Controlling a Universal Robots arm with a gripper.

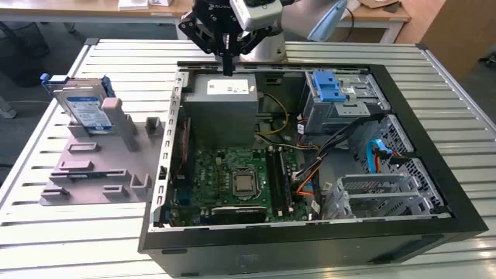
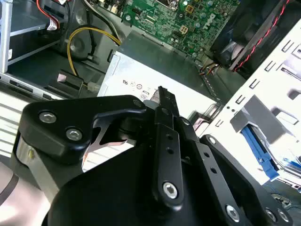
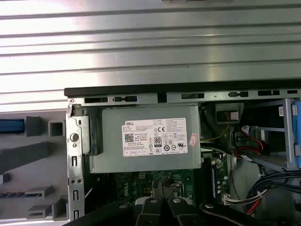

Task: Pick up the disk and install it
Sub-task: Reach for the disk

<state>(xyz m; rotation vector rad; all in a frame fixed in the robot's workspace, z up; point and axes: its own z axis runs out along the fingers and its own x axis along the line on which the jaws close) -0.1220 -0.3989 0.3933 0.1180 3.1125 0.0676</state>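
Silver metal with a white-and-blue label and a blue frame, the disk (image 1: 83, 110) stood on edge in a slot of the grey fixture (image 1: 93, 174). The fixture lay on the slatted table (image 1: 116, 58), beside the open computer case (image 1: 434, 192) on the exterior view's left. The upright stance was presumably chosen so that the disk's flat faces were free to be pinched from above. The case lay on its side with the panel off, probably to leave the power supply (image 1: 225, 96), motherboard (image 1: 232, 174) and drive cage (image 1: 341, 107) reachable from overhead. The cage carried its blue latch (image 1: 329, 87). My gripper (image 1: 227, 71) hung over the far end of the case, pointing down at the power supply and apart from it. It was well away from the disk. In the second wrist view my fingers (image 2: 163, 136) were pressed together with no gap between them and nothing held. Their tips lay over the white label of the power supply (image 2: 141, 70). The first wrist view showed the same grey box (image 3: 146, 139) squarely beneath me, with the fixture's grey blocks off to one side. By my judgement the disk had not been picked up and its place in the case was unfilled.
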